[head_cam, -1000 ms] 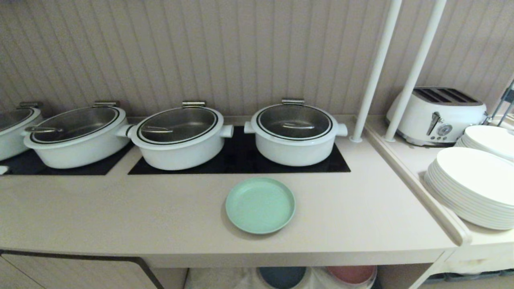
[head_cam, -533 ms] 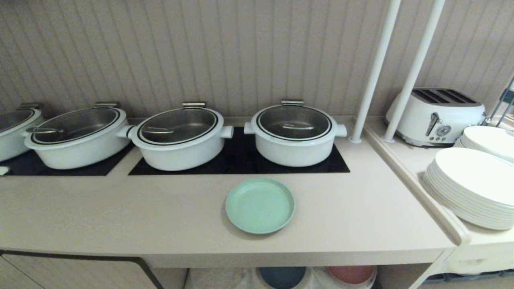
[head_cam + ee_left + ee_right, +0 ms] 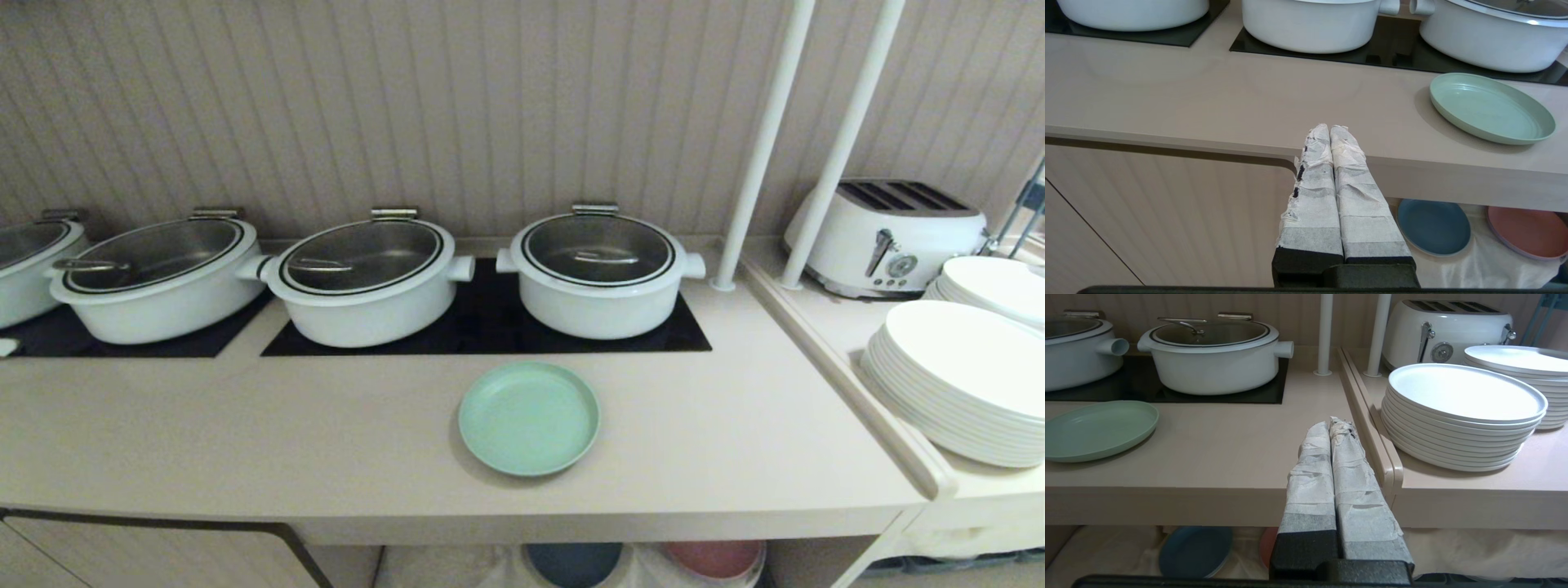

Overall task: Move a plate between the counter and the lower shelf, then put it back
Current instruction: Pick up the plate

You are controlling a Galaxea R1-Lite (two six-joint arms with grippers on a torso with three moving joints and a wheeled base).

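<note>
The mint-green plate (image 3: pixel 529 418) lies flat on the beige counter (image 3: pixel 245 433), just in front of the black hob panel (image 3: pixel 482 327); it also shows as the plate (image 3: pixel 1491 107) and the plate (image 3: pixel 1098 429). Below the counter is the lower shelf (image 3: pixel 1486 265) with its white cloth floor. Neither arm shows in the head view. My left gripper (image 3: pixel 1329 130) is shut and empty, held in front of the counter's edge, left of the plate. My right gripper (image 3: pixel 1330 426) is shut and empty too, in front of the counter's right end.
Several white lidded pots (image 3: pixel 600 273) stand on the hob panels behind the plate. A dark blue plate (image 3: pixel 1433 226) and a pink plate (image 3: pixel 1529 232) lie on the lower shelf. To the right are stacks of white plates (image 3: pixel 963 380), a toaster (image 3: pixel 886 235) and two white poles (image 3: pixel 763 147).
</note>
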